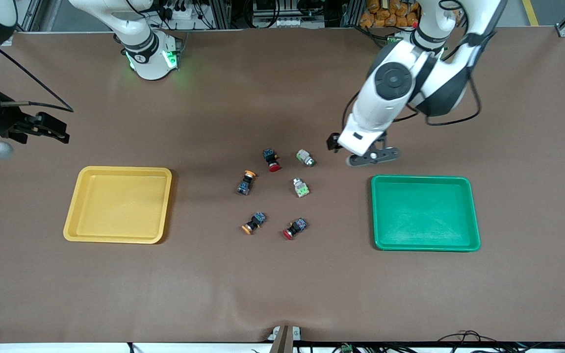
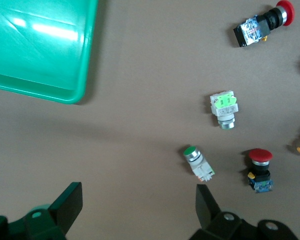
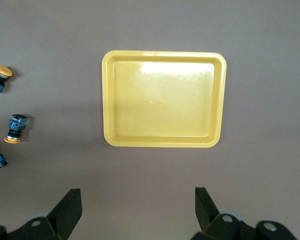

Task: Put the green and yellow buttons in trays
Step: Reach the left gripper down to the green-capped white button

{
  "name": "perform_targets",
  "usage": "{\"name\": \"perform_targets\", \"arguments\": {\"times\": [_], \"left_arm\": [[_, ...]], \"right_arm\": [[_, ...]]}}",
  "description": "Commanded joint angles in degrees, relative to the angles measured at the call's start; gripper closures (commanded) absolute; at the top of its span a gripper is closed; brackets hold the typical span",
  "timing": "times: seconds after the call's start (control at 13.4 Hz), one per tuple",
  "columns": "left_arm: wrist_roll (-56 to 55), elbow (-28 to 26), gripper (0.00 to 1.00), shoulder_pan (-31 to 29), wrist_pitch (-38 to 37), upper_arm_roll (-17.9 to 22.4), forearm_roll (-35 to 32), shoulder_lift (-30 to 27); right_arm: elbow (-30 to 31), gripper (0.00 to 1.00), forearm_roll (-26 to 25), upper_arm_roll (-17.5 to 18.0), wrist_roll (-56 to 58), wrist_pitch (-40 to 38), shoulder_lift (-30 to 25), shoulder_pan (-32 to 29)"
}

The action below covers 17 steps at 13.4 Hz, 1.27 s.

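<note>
Buttons: 2 green buttons (image 1: 305, 158) and 2 yellow buttons (image 1: 246, 182) lie loose between yellow tray (image 1: 118, 204) and green tray (image 1: 424, 213). Left gripper (image 1: 367, 156), fingers spread, hovers beside the greens. Right gripper (image 1: 49, 128), spread, waits near the yellow tray.

switches (image 1: 273, 191): clustered, small gaps | yellow tray (image 1: 118, 204), green tray (image 1: 424, 213): unobstructed

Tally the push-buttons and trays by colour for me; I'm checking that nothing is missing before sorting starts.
Green buttons: 2
Yellow-capped buttons: 2
Red-capped buttons: 2
Yellow tray: 1
Green tray: 1
Total: 8 things, with both trays holding no buttons.
</note>
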State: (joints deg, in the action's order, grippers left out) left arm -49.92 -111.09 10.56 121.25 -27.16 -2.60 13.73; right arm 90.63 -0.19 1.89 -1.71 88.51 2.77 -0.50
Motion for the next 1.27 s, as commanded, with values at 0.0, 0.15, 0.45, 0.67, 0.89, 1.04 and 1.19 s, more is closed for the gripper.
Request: {"name": "perform_targets", "arguments": {"times": [0.0, 0.15, 0.45, 0.67, 0.89, 1.04, 1.19], "left_arm": [[-6.74, 0.43, 0.00, 2.53, 4.59, -0.09, -5.20, 4.80], [-13.07, 0.43, 0.00, 4.46, 9.16, 0.00, -7.23, 8.58], [-23.97, 1.04, 0.00, 7.54, 14.71, 0.00, -12.15, 14.64], [-33.28, 2.27, 0.00, 8.52, 16.74, -0.09, -17.68, 18.60], [-40.76, 4.12, 0.00, 10.53, 16.74, 0.00, -20.51, 22.21], [-43.23, 4.39, 0.00, 11.59, 16.74, 0.17, -20.78, 23.62], [-43.51, 4.47, 0.19, 12.12, 16.83, 0.35, -20.78, 24.94]], "right_arm": [[-0.10, 0.00, -1.48, 0.49, -0.31, -0.35, 0.74, -0.21], [0.08, 0.00, -1.39, 0.49, -0.58, -0.18, 1.89, 0.06], [-0.01, 0.00, -0.69, 0.49, -0.75, 0.26, 2.85, -0.03], [-0.01, 0.00, -0.51, 0.57, -0.93, 0.35, 3.21, 0.58], [-0.10, 0.00, 2.20, 0.84, -6.18, 0.61, 3.99, 0.93], [-0.10, 0.00, 3.97, 0.84, -7.61, 1.49, 5.05, 1.81], [-0.18, 0.00, 4.06, 0.84, -7.87, 2.19, 6.02, 2.86]]}}
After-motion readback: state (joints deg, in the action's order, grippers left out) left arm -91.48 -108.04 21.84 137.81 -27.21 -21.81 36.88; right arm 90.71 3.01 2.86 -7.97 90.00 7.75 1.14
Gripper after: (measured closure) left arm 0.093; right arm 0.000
